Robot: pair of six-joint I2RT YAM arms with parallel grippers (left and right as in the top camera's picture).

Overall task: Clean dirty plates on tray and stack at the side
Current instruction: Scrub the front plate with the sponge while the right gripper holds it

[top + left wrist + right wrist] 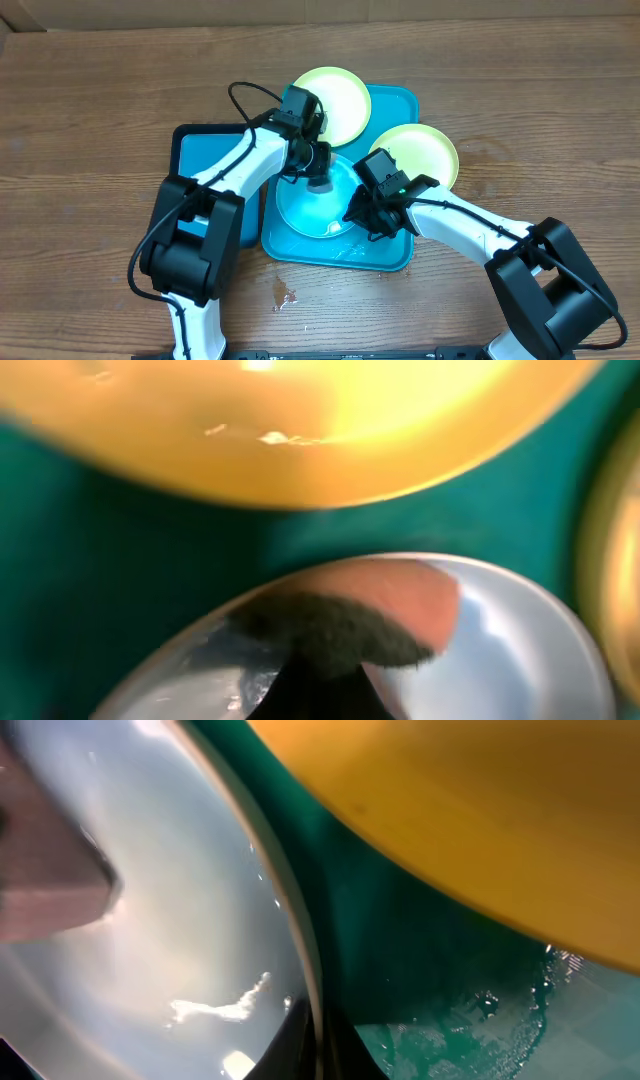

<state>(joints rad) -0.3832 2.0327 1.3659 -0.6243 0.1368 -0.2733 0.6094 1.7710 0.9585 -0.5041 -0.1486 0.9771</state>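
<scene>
The turquoise tray lies mid-table. A pale blue plate sits on its front left. My left gripper is shut on a dark sponge and presses it onto this plate. My right gripper is shut on the plate's right rim, one finger on each side of it. One lime-yellow plate lies at the tray's back. The other lime-yellow plate hangs over the tray's right edge. Both look clean from overhead.
A smaller black-rimmed blue tray lies left of the turquoise tray, partly under my left arm. Water drops sit on the wood tabletop in front. The turquoise tray's floor is wet.
</scene>
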